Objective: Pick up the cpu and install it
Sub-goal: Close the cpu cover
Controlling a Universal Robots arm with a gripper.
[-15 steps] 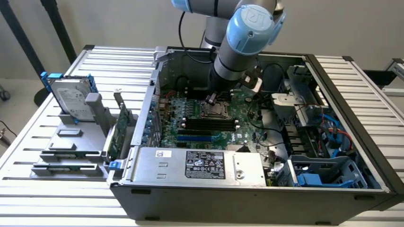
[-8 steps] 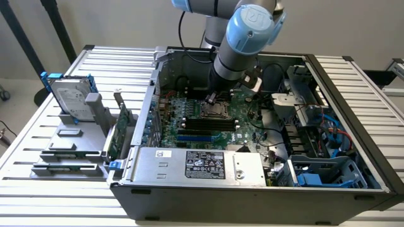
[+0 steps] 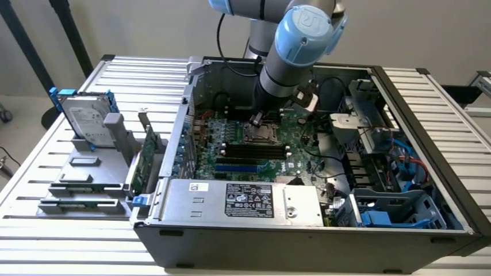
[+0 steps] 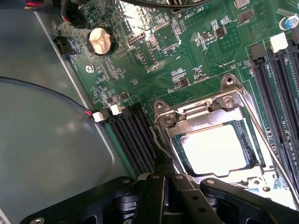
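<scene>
The cpu (image 4: 214,149), a shiny silver square, lies in the motherboard socket with the metal load frame (image 4: 196,114) around it. My gripper (image 4: 163,173) is shut, its black fingers (image 4: 150,196) together at the socket's edge. The thin wire lever (image 4: 159,142) runs right up to the tips; whether it is pinched I cannot tell. In the exterior view the arm reaches down into the open computer case, with the gripper (image 3: 256,122) just above the socket (image 3: 263,137) in the middle of the green board.
Black memory slots (image 4: 133,140) flank the socket, and a coin battery (image 4: 99,41) sits further off. Outside the case, at the exterior view's left, stand a hard drive with blue rails (image 3: 84,121) and a green card (image 3: 146,158). The power supply (image 3: 241,201) and case walls hem the board in.
</scene>
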